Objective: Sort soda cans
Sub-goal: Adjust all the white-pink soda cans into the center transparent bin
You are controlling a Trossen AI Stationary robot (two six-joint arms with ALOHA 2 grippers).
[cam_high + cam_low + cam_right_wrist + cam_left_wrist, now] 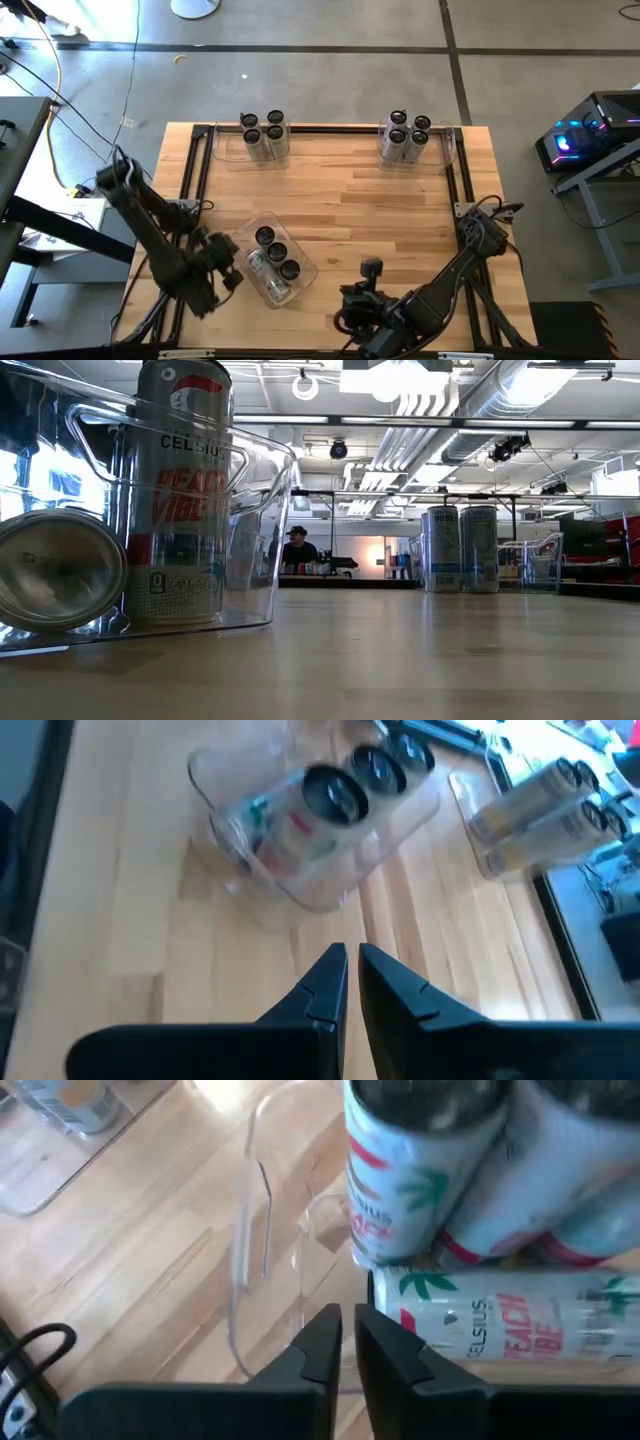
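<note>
We find the left claw (347,1342) at the near-left part of the bench (360,200), its fingers drawn almost together on nothing, in the air above the clear bin (300,262) just ahead of it. We judge this pinch to be empty; the bin's transparent wall is beside the fingers, not between them.

Directly beyond the left claw, inside that bin, three soda cans (277,252) stand upright in a row, and a fourth can (263,270) lies on its side against them, its length running along the bin floor. We take the lying can to be the item that most needs correcting, since it cannot be lifted by its top as the standing ones can.

Well beyond both claws, at the far edge of the bench, two further groups wait: a left far cluster (266,133) and a right far cluster (405,135), each of four upright cans standing in a shallow clear tray.

The right claw (351,982) hovers over bare bench, its fingers closed and holding nothing, with the near bin ahead of it.
</note>
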